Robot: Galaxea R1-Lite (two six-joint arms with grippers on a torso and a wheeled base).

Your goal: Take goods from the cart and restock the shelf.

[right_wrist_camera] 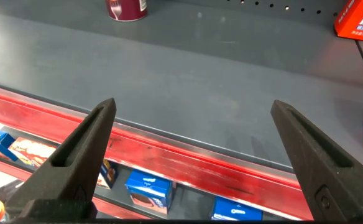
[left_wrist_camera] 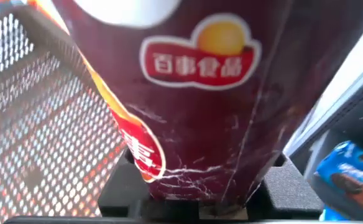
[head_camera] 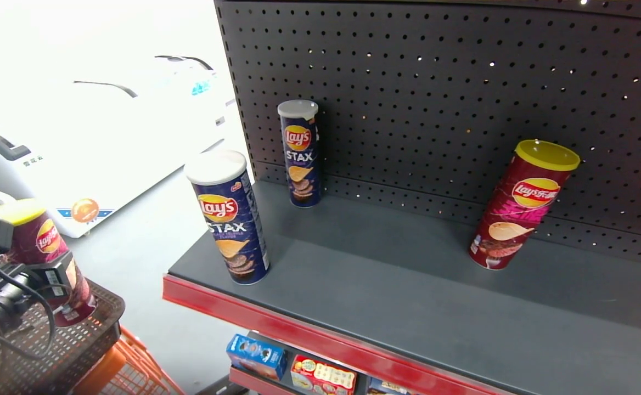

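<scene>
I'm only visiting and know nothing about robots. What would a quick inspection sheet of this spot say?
Surface: grey shelf with a red front edge, black pegboard behind.
Job's things: front blue can, back blue can and shelf red can stand on the shelf; held red can is above the cart basket.
Clutter: snack boxes on the lower shelf.
Grippers: left gripper shut on the held red can; right gripper open, over the shelf's front edge.
Cables: black cables loop along the left arm.
Surroundings: white unit left of the shelf, detail lost in glare.
</scene>
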